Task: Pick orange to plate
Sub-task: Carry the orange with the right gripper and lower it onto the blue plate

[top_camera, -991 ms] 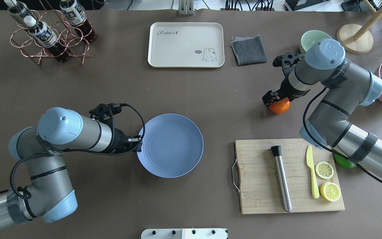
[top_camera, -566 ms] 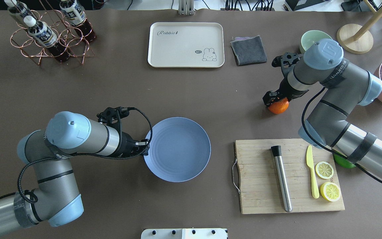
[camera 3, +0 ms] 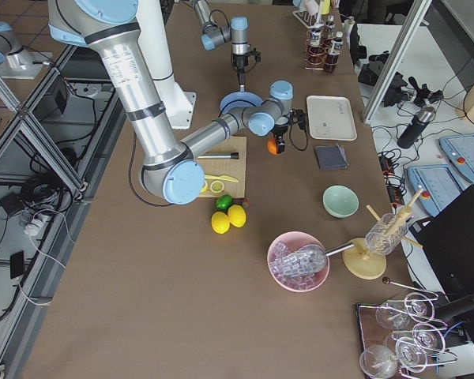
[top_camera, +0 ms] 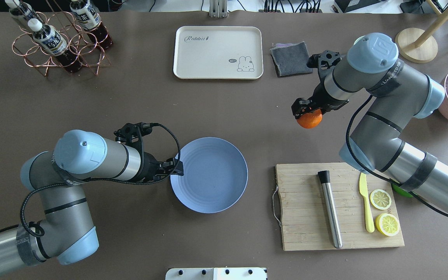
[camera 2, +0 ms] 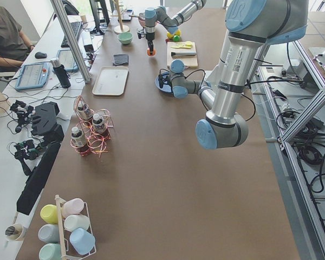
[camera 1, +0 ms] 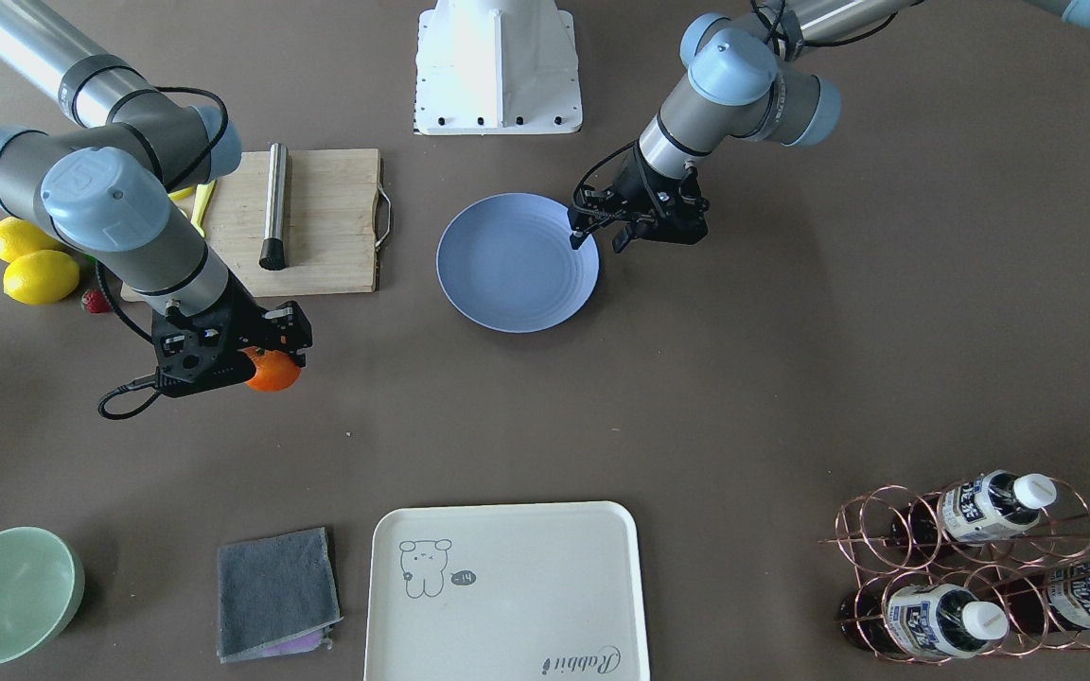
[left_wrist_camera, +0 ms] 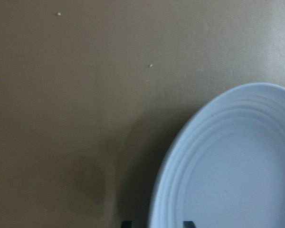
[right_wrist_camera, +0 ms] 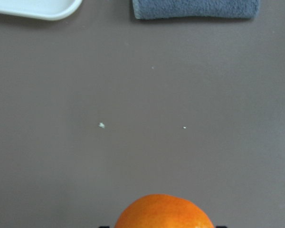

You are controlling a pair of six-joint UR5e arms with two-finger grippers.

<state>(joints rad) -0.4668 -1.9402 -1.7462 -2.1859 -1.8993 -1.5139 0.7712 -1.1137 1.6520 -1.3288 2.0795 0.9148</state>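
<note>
We see the right gripper (top_camera: 305, 110) clamped on the small round bright-orange fruit (top_camera: 310, 120), at two o'clock from the round flat periwinkle-blue plate (top_camera: 216, 182) and well apart from it. The left gripper (top_camera: 177, 168) sits at the plate's nine o'clock rim, fingers parted, gripping nothing.
</note>
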